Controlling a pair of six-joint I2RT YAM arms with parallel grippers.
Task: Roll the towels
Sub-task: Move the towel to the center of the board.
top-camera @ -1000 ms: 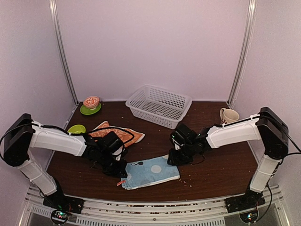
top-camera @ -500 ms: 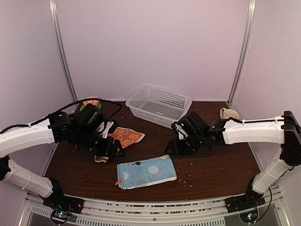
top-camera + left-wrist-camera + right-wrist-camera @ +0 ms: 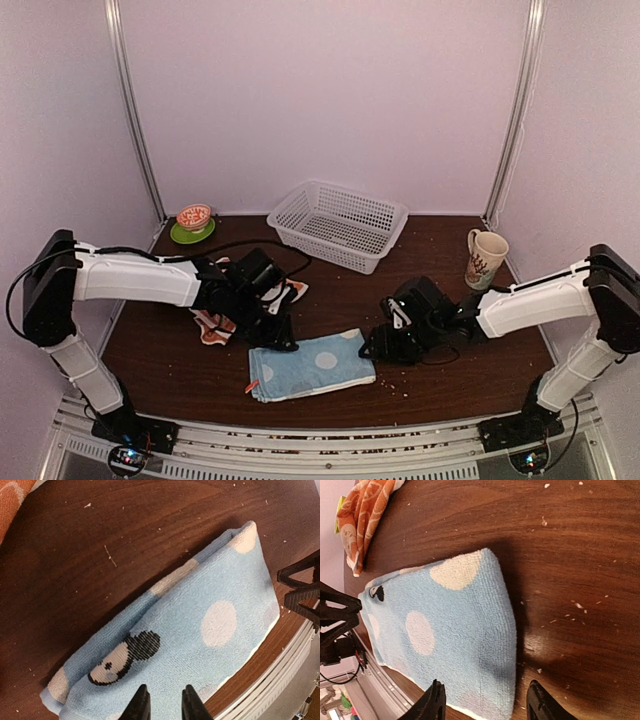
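The light blue towel point(image 3: 312, 366) with pale dots lies folded flat near the table's front edge. In the left wrist view this blue towel point(image 3: 200, 625) shows a black-and-white mouse figure. My left gripper point(image 3: 280, 340) hovers over its left end, its tips point(image 3: 164, 706) a narrow gap apart with nothing between them. My right gripper point(image 3: 373, 347) stands open at the towel's right end. In the right wrist view its tips point(image 3: 487, 703) straddle the edge of the blue towel point(image 3: 445, 630). The orange-red towel point(image 3: 213, 326) lies bunched behind the left arm, which partly hides it. Corners of the orange-red towel point(image 3: 15, 490) point(image 3: 364, 510) show in both wrist views.
A white mesh basket point(image 3: 340, 222) stands at the back centre. A cream mug point(image 3: 485, 258) stands at the back right. A patterned bowl on a green saucer point(image 3: 193, 222) is at the back left. Crumbs dot the dark wooden table point(image 3: 450, 390).
My left arm swung from the orange-red towel over to the blue towel's left end, and its jaws widened. My right arm shifted slightly at the blue towel's right end. The orange-red towel lies as before.
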